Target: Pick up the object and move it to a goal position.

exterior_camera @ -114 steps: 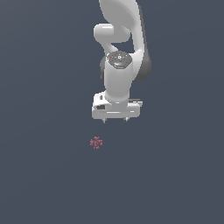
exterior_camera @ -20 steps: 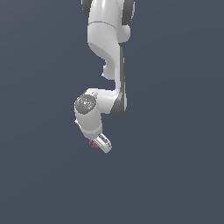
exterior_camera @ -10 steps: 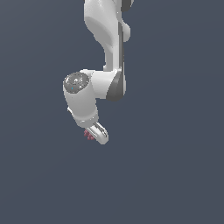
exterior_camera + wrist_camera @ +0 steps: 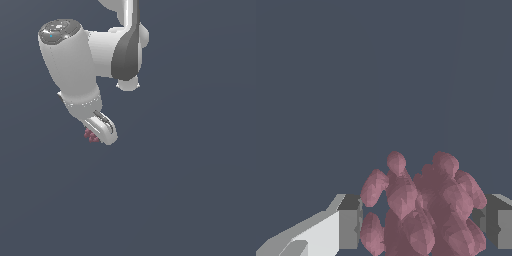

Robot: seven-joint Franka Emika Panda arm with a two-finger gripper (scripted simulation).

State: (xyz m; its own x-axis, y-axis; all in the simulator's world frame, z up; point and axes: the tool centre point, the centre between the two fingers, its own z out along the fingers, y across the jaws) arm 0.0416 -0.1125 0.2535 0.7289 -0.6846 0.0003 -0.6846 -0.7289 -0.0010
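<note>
The object is a small dark red, bumpy cluster of tiny balls [image 4: 91,135]. In the exterior view it peeks out beside the tip of my white gripper [image 4: 100,134], which hangs tilted from the arm, raised toward the camera. In the wrist view the cluster [image 4: 423,207] fills the space between the two fingertips [image 4: 348,222], which press on it from both sides. The gripper is shut on the object. Most of the cluster is hidden behind the finger in the exterior view.
A plain dark grey ground [image 4: 190,190] fills both views. The white arm's wrist and elbow links [image 4: 75,65] take up the upper part of the exterior view.
The arm has lifted and come closer to the exterior camera, carrying the red cluster with it; it now looks much larger and sits higher in the view.
</note>
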